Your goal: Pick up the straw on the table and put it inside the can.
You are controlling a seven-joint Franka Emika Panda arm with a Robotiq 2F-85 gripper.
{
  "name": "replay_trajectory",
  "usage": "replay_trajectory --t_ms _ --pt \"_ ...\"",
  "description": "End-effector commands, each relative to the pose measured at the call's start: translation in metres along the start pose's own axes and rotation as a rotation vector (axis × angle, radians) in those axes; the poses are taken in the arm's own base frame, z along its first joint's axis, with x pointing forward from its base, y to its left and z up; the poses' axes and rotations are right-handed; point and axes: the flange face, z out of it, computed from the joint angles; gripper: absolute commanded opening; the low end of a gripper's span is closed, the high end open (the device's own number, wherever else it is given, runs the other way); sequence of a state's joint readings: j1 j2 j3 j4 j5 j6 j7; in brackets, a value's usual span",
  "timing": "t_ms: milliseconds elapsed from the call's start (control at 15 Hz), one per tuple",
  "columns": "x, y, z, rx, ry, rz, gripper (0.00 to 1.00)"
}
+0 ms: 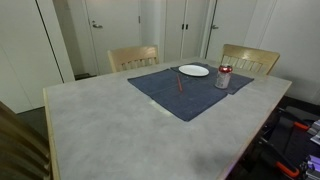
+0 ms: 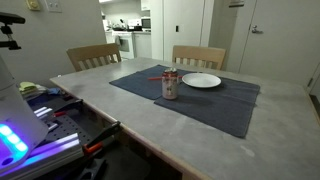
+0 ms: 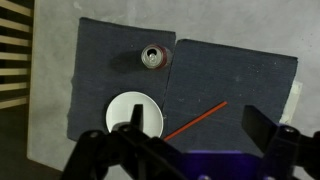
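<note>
The thin red straw (image 3: 197, 120) lies flat on the dark blue placemat (image 3: 230, 80), between the white plate (image 3: 135, 112) and the mat's edge. It also shows in an exterior view (image 1: 180, 86). The red and silver can (image 3: 154, 58) stands upright on the mat beside the plate and shows in both exterior views (image 1: 223, 77) (image 2: 171, 86). My gripper (image 3: 195, 113) is open and empty, high above the straw, with a finger on either side of it. The gripper does not show in either exterior view.
The grey speckled table (image 1: 100, 130) carries the placemat (image 1: 190, 92) and plate (image 1: 194, 70) (image 2: 201, 81). Wooden chairs (image 1: 133, 57) (image 1: 250, 58) stand at the far edge. Robot gear and cables (image 2: 40, 120) sit beside the table.
</note>
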State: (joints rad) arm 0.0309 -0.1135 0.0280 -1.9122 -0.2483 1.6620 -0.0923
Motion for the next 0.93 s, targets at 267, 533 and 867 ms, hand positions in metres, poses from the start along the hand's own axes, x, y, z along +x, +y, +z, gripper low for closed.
replay_trajectory --t_ms 267,533,867 --pt "0.054 -0.002 0.037 0.040 0.132 -0.052 1.00" --pt "0.079 -0.015 0.063 0.081 0.247 -0.123 1.00" --pt "0.110 -0.033 0.105 0.160 0.335 -0.210 1.00"
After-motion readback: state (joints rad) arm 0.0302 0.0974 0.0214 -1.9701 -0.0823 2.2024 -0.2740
